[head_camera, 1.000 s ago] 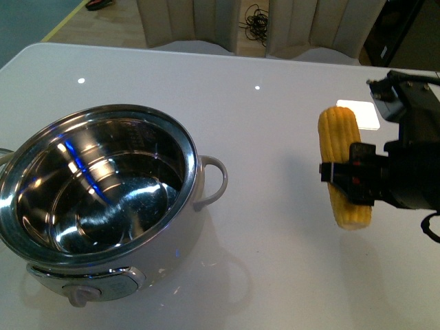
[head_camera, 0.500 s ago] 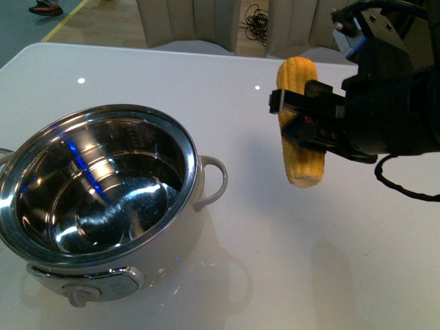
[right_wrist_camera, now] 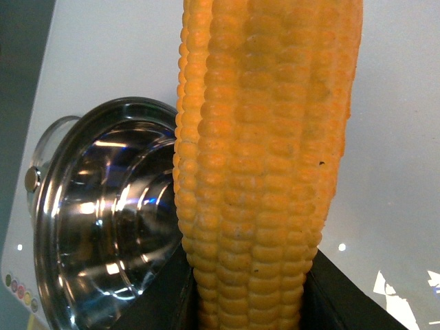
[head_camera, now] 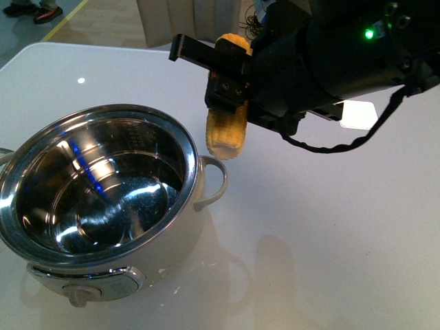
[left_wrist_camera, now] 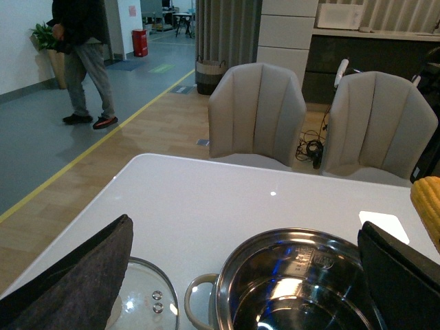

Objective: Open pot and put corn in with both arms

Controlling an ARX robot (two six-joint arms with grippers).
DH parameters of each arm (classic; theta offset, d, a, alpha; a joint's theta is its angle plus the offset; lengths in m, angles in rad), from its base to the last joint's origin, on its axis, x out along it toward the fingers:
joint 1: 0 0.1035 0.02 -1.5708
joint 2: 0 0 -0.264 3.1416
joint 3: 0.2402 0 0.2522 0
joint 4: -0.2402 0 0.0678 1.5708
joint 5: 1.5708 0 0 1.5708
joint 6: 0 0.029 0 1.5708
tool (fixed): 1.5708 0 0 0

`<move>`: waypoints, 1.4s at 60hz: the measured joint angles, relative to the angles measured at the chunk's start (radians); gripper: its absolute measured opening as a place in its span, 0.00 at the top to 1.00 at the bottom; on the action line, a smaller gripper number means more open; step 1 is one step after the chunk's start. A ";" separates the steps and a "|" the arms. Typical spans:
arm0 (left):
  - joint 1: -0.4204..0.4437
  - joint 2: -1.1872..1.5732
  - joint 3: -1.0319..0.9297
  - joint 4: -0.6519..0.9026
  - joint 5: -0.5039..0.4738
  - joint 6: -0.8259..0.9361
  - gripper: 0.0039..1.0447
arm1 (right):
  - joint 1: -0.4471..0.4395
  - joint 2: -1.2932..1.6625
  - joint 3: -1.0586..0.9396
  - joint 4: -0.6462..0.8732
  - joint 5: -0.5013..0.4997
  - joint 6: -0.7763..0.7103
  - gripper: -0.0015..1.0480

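Black boxy right gripper (head_camera: 230, 82): jaws are clamped on one yellow corn cob (head_camera: 225, 134) with rows of bumpy kernels. The cob is held upright in the air, just outside the rim of the pot (head_camera: 103, 265), above one loop handle (head_camera: 214, 180).

Left gripper (left_wrist_camera: 244, 225): two dark felt-textured fingers (left_wrist_camera: 89, 275) are spread wide, with nothing grasped.

One round cream-white pot with a shiny steel bowl is recorded uncovered. One glass lid (left_wrist_camera: 141, 302) lies just beside the pot.

The table (head_camera: 309, 227) is glossy white. Beyond the pot, two beige padded chairs (left_wrist_camera: 256, 110) are noted.
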 joint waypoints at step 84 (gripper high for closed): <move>0.000 0.000 0.000 0.000 0.000 0.000 0.07 | 0.187 0.241 0.214 -0.095 -0.069 0.121 0.54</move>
